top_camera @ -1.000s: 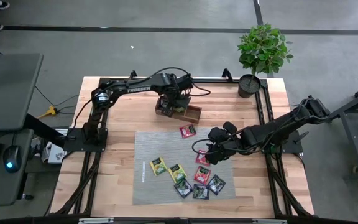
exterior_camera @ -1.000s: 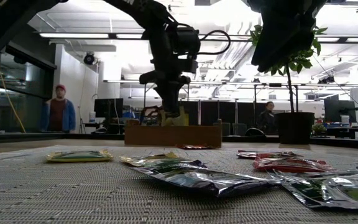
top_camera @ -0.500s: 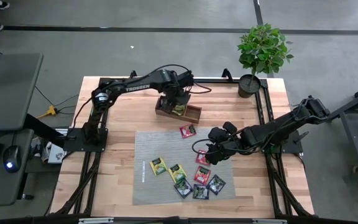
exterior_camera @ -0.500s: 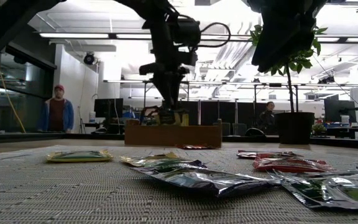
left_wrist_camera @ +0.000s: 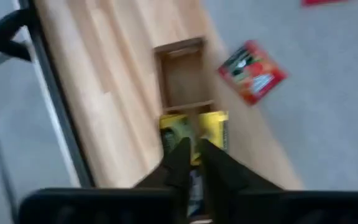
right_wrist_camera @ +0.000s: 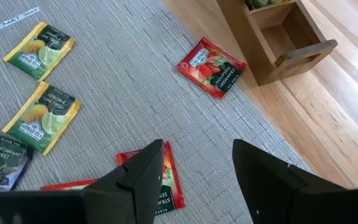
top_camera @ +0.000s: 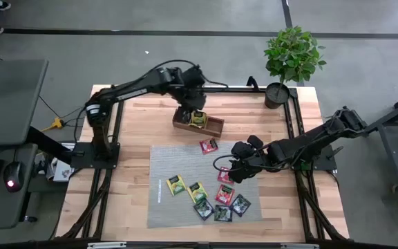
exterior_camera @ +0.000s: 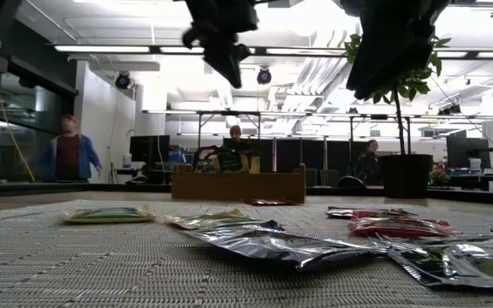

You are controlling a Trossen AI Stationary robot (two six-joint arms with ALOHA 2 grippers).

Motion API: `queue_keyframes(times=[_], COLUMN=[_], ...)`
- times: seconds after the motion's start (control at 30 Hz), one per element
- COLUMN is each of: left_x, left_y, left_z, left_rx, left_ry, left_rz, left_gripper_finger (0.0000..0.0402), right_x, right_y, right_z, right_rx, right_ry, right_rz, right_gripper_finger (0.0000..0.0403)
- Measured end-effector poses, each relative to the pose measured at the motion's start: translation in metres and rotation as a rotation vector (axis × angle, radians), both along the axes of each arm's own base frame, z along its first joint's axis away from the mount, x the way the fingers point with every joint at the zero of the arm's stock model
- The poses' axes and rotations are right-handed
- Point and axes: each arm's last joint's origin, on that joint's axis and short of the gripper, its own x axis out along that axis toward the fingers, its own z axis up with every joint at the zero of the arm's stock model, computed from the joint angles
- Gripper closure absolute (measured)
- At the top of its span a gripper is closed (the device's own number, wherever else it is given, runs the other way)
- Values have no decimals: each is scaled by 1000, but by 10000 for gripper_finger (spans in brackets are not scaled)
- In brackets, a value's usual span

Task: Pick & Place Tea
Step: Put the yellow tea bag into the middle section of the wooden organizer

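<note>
Yellow-green sachets [top_camera: 198, 119] now lie in the wooden tray [top_camera: 215, 128], so I've lifted my left gripper [top_camera: 187, 90] clear, fingers apparently pressed together, while my right gripper [right_wrist_camera: 196, 168] waits spread over the grey mat [top_camera: 161, 160].

Grey woven mat [top_camera: 164, 159] on pale wood tabletop [top_camera: 133, 121]; brown tray [top_camera: 213, 126] holds yellow-green sachets [top_camera: 198, 119]; red sachet [top_camera: 208, 145] at its six o'clock
</note>
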Motion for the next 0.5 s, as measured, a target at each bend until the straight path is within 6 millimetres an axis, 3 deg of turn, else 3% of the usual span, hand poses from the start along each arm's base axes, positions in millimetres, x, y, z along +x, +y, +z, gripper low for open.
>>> queue_keyframes(times=[0.17,0.3,0.4,0.5], left_x=[-27,-58,-90,-106], left_y=[-32,-61,-83,-106], left_z=[-12,-40,-73,-99], left_rx=[-25,-90,-180,-312], left_ry=[6,-43,-61,-198], left_rz=[-7,50,150,236], left_gripper_finger=[392,398,400,400], right_x=[0,5,13,21], right_y=[0,2,2,-1], right_z=[0,3,7,12], right_rx=[-11,-22,-30,-39], right_ry=[2,-41,-107,-174], right_rz=[21,59,92,122], right_gripper_finger=[214,214,214,214])
